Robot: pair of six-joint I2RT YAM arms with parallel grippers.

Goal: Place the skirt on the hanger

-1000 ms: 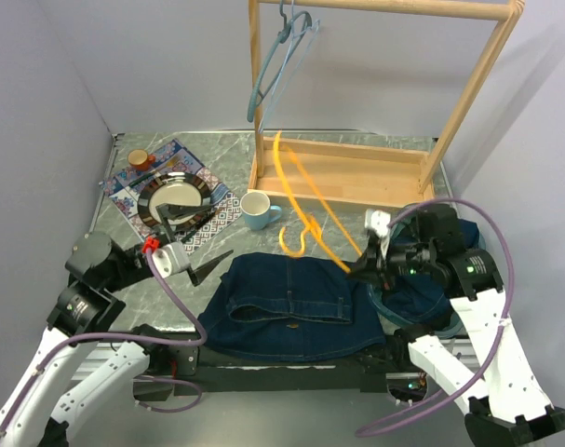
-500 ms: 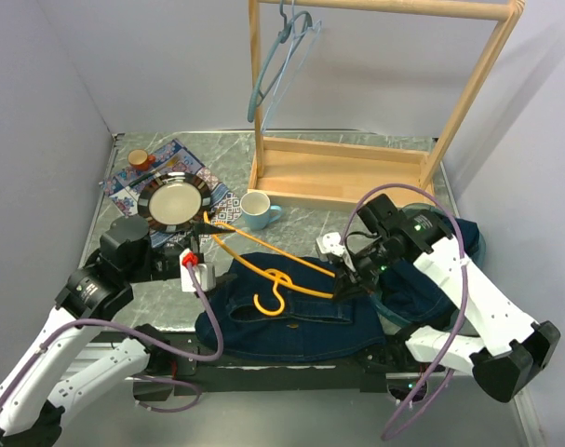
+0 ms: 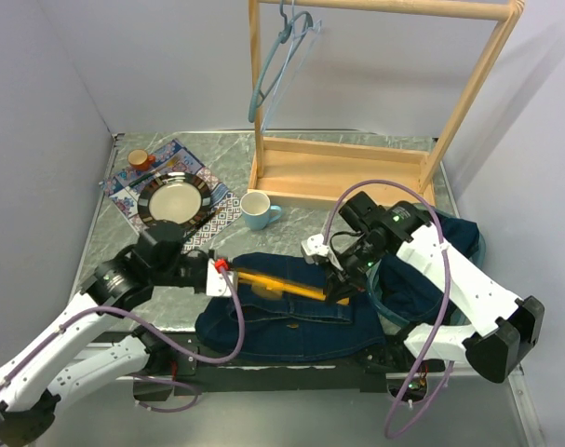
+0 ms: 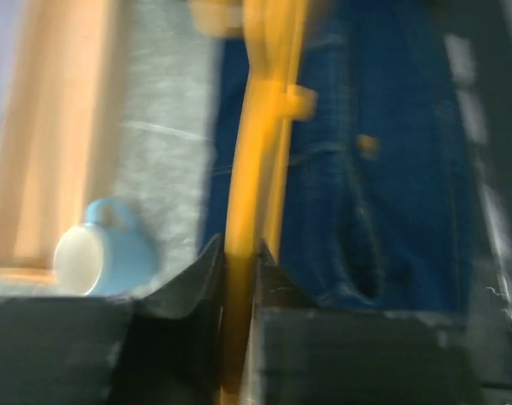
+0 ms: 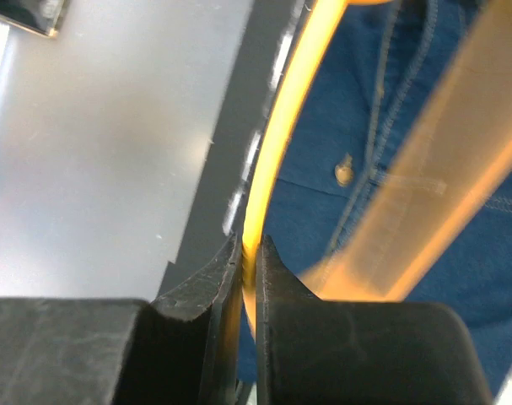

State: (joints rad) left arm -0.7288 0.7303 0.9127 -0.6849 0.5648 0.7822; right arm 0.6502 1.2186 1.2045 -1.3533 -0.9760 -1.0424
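The denim skirt lies flat at the table's near edge. An orange hanger is in the air above it, held at both ends. My left gripper is shut on the hanger's left end; in the left wrist view the orange bar runs up from between the jaws over the skirt. My right gripper is shut on the right end; in the right wrist view the thin orange rod sits pinched in the jaws above the skirt.
A wooden rack stands at the back with teal hangers on its rail. A blue mug sits just behind the skirt. A plate on a patterned mat and a small cup are at back left. More denim lies at right.
The right arm swung the hanger down from upright until it was above the skirt. My left arm reached right and closed on the hanger's left end.
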